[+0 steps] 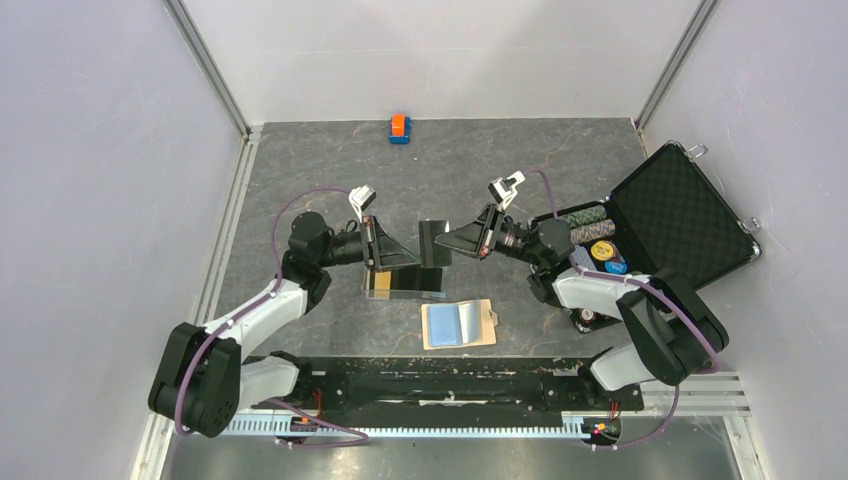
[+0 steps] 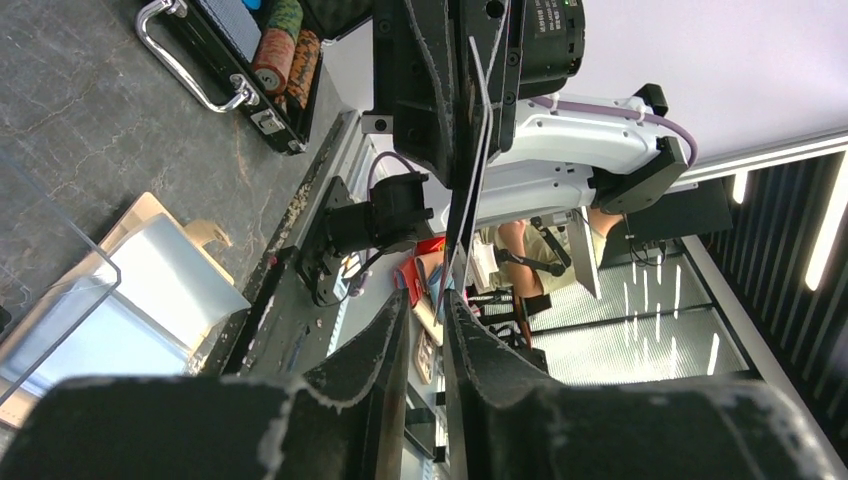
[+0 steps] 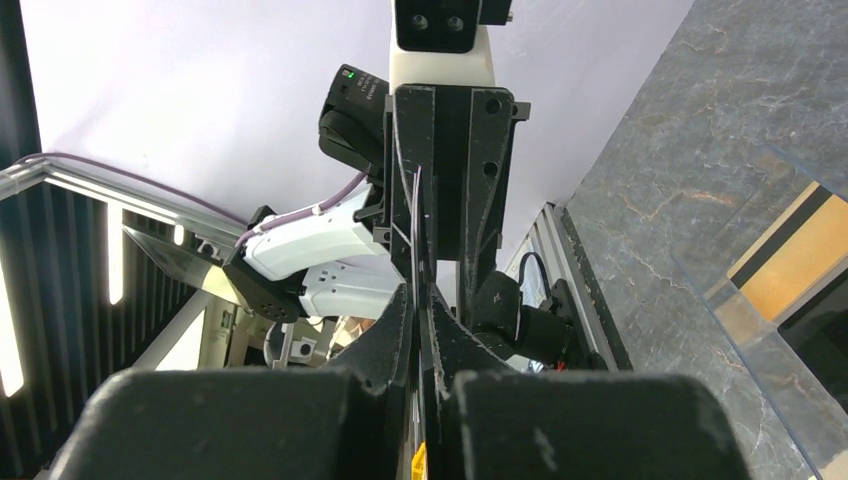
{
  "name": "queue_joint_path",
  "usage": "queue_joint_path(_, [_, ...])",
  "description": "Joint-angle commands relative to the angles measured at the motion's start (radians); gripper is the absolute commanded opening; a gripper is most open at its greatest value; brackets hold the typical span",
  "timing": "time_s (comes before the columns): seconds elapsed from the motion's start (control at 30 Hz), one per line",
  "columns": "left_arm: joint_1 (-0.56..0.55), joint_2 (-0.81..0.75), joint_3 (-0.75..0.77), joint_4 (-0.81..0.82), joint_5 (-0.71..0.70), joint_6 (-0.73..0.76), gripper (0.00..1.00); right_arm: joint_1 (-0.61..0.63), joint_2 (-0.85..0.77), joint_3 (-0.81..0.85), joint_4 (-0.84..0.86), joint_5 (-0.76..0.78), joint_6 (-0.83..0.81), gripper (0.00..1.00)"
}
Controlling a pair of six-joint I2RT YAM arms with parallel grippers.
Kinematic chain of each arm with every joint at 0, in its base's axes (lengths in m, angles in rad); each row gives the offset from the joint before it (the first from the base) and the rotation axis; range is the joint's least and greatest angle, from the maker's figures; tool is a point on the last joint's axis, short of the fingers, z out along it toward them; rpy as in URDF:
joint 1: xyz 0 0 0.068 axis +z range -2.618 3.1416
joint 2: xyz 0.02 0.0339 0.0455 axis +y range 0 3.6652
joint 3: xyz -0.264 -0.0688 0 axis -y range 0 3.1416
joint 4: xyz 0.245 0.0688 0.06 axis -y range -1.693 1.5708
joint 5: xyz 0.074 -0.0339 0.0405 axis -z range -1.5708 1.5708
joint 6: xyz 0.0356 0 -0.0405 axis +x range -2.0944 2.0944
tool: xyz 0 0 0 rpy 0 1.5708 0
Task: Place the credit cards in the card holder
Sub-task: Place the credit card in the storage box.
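My right gripper (image 1: pixel 447 241) (image 3: pixel 420 290) is shut on a black credit card (image 1: pixel 432 240), held on edge above the table. In the right wrist view that card (image 3: pixel 416 220) shows as a thin line running toward the left gripper. My left gripper (image 1: pixel 414 260) (image 2: pixel 428 297) faces it with its jaws a little apart, and the card's edge (image 2: pixel 468 190) reaches just to their mouth. A clear tray (image 1: pixel 405 282) below holds a gold card (image 1: pixel 379 284) and a black one. The tan card holder (image 1: pixel 486 326) lies near the front with its light blue sleeve pages open.
An open black foam-lined case (image 1: pixel 680 215) with poker chips (image 1: pixel 590 230) stands at the right, behind the right arm. A small orange-and-blue block (image 1: pixel 400 128) sits at the far edge. Grey walls close in the table on three sides.
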Motion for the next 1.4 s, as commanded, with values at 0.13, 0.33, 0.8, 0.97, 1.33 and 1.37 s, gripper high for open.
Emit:
queue_joint_path(0.13, [-0.021, 0.022, 0.105, -0.083, -0.051, 0.060, 0.29, 0.012, -0.067, 0.012, -0.070, -0.033, -0.075, 0.00])
queue_joint_path(0.33, [-0.047, 0.056, 0.119, -0.030, -0.065, 0.028, 0.29, 0.034, -0.056, 0.020, -0.083, -0.023, -0.088, 0.00])
queue_joint_path(0.8, [-0.045, 0.015, 0.148, -0.365, -0.155, 0.235, 0.02, 0.077, 0.060, -0.008, -0.012, -0.012, -0.079, 0.06])
queue_joint_path(0.97, [-0.033, -0.013, 0.164, -0.612, -0.226, 0.393, 0.02, 0.086, 0.167, -0.006, 0.087, -0.008, -0.046, 0.11])
queue_joint_path(1.33, [-0.008, -0.011, 0.114, -0.678, -0.274, 0.461, 0.02, 0.102, 0.307, -0.006, 0.165, -0.001, -0.041, 0.28])
queue_joint_path(1.37, [-0.007, -0.004, 0.115, -0.680, -0.274, 0.466, 0.02, 0.102, 0.315, -0.009, 0.165, 0.000, -0.042, 0.28])
